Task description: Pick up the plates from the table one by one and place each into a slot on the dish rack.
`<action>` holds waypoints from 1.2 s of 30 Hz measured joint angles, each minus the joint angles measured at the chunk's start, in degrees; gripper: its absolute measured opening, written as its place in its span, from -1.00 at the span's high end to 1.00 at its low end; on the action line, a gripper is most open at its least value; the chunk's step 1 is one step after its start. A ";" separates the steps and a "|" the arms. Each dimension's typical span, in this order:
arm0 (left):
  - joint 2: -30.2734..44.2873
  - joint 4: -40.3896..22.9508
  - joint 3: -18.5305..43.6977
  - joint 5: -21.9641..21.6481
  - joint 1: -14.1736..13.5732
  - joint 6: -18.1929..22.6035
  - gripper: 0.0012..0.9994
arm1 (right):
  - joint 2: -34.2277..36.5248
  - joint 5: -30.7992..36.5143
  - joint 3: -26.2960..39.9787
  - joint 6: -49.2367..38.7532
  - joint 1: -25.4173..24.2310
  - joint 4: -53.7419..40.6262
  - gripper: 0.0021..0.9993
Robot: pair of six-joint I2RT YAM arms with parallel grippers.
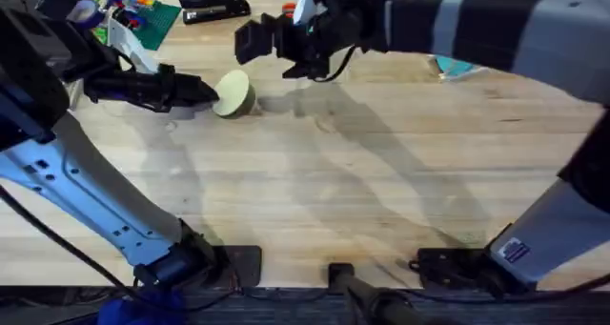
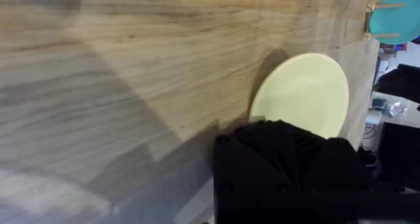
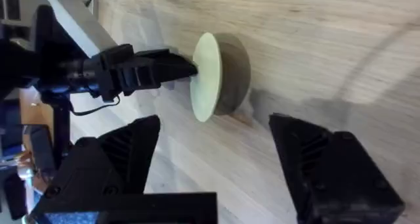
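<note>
We find the table [image 1: 362, 182] bare across its near and middle boards, clutter only along the far edge. The left gripper [image 1: 205, 92] holds the yellow plate [image 1: 233, 93] by its rim, tilted on edge near the far left. The right gripper [image 3: 213, 161] hangs beside it, jaws wide. The rack [image 2: 380, 20] is cut off, holding a teal plate [image 2: 397, 14].

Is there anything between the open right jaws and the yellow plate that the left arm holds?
No. In the right wrist view, bare table lies between the right gripper and the yellow plate.
</note>
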 joint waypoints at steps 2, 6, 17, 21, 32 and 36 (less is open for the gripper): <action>0.00 0.00 0.00 0.00 0.00 0.00 0.92 | 1.17 0.01 0.00 0.81 0.54 1.18 -0.99; 0.00 0.02 0.00 0.00 0.00 0.00 0.92 | 3.11 0.01 0.00 2.60 1.44 3.30 -0.99; 0.00 0.00 0.00 0.00 0.00 0.00 0.92 | 6.24 -0.01 0.00 5.43 3.94 8.36 -0.99; 0.00 0.00 0.00 0.00 0.00 0.00 0.92 | 7.70 0.01 0.00 6.47 4.56 10.43 -0.99; 0.00 0.01 0.00 0.00 0.00 0.00 0.92 | 11.79 0.03 0.00 9.06 4.80 16.74 -0.99; 0.00 0.02 0.00 0.00 0.00 0.00 0.92 | 13.17 -0.05 0.00 9.77 4.80 18.27 -0.99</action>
